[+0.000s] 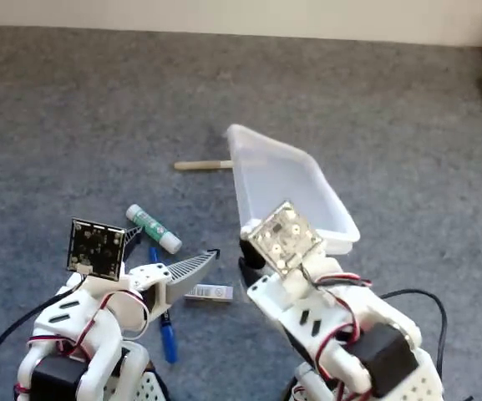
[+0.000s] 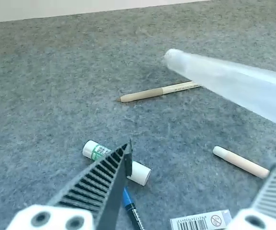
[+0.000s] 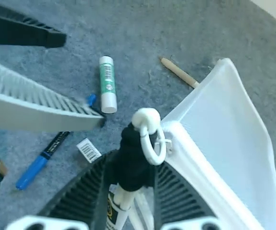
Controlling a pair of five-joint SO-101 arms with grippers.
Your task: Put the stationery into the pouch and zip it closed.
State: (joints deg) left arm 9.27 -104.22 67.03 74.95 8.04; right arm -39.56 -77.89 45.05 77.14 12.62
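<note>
**Surface.** Counter (image 1: 408, 92) covered in grey felt, with a pale wall strip along the far edge.

**High view.**
- Pouch (image 1: 286, 180): translucent white and tilted. Its near corner is at the right arm (image 1: 341, 326).
- Pencil (image 1: 203, 165): lies flat, one end reaching the pouch's far corner.
- Glue stick (image 1: 153, 229): white with a green label, well to the left of the pouch.
- Eraser (image 1: 209, 292): barcoded sleeve, just off the pouch's near corner.
- Blue pen (image 1: 164, 330): farther from the pouch than the eraser, under the left arm (image 1: 98, 322).

**Left wrist view.**
- Left end effector (image 2: 204, 153): jaws spread wide, holding nothing, above the felt.
- The eraser lies between the jaws.
- The glue stick and blue pen are by the dark ribbed finger (image 2: 106, 179).
- Cream stick (image 2: 240, 162): lies on the felt under the raised pouch, near the other finger.
- The pouch is clear of the counter, one rounded corner over the pencil.

**Right wrist view.**
- Right end effector (image 3: 130, 172): jaws nearly closed, clamped on the pouch's zip end at its near corner.
- Ring pull (image 3: 149, 134): white, on the pouch's zip. It and the pouch's corner are at the black fingertips.
- The pouch is a smooth, slightly frosted, stiff-walled wedge.
- The glue stick, pencil, eraser and blue pen lie apart from it on the felt.
</note>
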